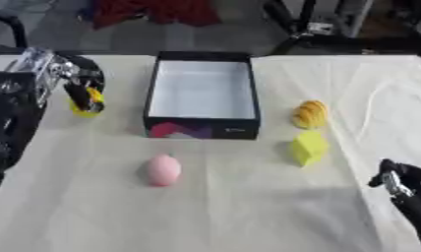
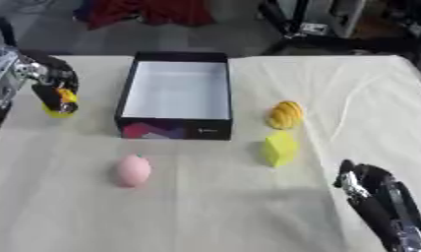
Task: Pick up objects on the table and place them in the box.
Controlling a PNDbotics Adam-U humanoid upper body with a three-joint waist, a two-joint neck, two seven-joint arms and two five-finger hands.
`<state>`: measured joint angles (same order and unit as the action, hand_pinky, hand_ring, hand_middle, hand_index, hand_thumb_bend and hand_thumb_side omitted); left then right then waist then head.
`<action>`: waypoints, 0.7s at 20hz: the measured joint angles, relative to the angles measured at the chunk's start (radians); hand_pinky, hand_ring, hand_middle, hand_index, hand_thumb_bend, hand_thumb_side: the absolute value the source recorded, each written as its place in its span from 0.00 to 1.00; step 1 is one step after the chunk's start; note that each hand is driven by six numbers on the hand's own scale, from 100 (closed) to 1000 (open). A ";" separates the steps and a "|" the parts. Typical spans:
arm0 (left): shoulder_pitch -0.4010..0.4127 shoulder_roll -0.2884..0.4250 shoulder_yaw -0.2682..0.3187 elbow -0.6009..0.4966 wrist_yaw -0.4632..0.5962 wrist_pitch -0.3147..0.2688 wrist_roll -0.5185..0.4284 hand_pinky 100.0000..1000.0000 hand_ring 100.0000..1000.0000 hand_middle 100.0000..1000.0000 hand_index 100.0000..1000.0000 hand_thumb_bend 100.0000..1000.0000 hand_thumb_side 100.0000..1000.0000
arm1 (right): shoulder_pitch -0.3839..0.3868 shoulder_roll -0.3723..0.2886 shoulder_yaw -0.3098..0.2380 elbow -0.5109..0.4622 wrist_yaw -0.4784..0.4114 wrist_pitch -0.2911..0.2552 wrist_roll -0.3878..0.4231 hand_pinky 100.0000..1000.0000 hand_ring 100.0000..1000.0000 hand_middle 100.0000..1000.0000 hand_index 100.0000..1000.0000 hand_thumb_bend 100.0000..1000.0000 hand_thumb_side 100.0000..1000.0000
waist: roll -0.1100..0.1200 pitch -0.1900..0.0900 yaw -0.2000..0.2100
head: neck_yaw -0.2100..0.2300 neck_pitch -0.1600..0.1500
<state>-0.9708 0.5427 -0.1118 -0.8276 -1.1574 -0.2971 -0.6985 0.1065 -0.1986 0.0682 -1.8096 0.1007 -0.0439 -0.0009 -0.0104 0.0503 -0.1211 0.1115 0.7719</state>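
One left hand point(image 1: 76, 81) has its fingers curled round a yellow object point(image 1: 86, 106), beside the box point(image 1: 202, 125).

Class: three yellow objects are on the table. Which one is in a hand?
The small yellow object left of the box; the left hand grips it, unlike the two at right.

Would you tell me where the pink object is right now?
The pink object lies on the table, left of centre in the left eye view, just in front of the box and left of the yellow block.
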 measured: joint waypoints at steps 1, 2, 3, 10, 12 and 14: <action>-0.013 0.000 0.004 -0.024 0.017 0.005 0.017 0.48 0.34 0.36 0.55 0.09 0.26 | 0.000 0.000 0.000 0.000 0.000 0.000 0.000 0.67 0.46 0.37 0.39 0.00 0.53 | 0.000 0.000 0.001 | 0.000 0.000; -0.026 -0.003 0.006 -0.044 0.033 0.009 0.032 0.48 0.34 0.36 0.55 0.09 0.26 | 0.000 0.000 0.000 0.000 0.000 0.000 0.000 0.67 0.46 0.37 0.39 0.00 0.53 | 0.000 0.000 0.001 | 0.001 0.000; -0.039 -0.011 0.006 -0.059 0.048 0.011 0.046 0.48 0.34 0.36 0.55 0.09 0.27 | 0.000 0.000 0.000 0.000 0.000 0.000 0.000 0.67 0.46 0.37 0.39 0.00 0.53 | 0.000 -0.001 0.002 | 0.001 0.000; -0.111 -0.154 -0.041 -0.067 0.065 -0.014 0.108 0.52 0.37 0.39 0.59 0.13 0.30 | -0.001 0.000 0.007 0.001 0.000 0.001 0.005 0.67 0.46 0.37 0.39 0.00 0.52 | 0.000 -0.002 -0.016 | 0.009 0.000; -0.112 -0.204 -0.056 -0.041 0.042 -0.020 0.139 0.60 0.44 0.46 0.66 0.20 0.34 | -0.002 0.000 0.009 0.001 0.000 0.001 0.008 0.67 0.46 0.37 0.39 0.00 0.52 | 0.000 -0.002 -0.023 | 0.010 0.000; -0.108 -0.246 -0.066 -0.012 0.008 -0.022 0.174 0.68 0.52 0.55 0.75 0.28 0.39 | -0.006 0.000 0.012 0.001 0.000 0.000 0.010 0.67 0.46 0.37 0.39 0.00 0.53 | 0.000 -0.002 -0.028 | 0.009 0.000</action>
<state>-1.0791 0.2971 -0.1779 -0.8399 -1.1492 -0.3189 -0.5248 0.1004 -0.1983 0.0802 -1.8090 0.1002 -0.0438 0.0089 -0.0107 0.0481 -0.1487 0.1208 0.7719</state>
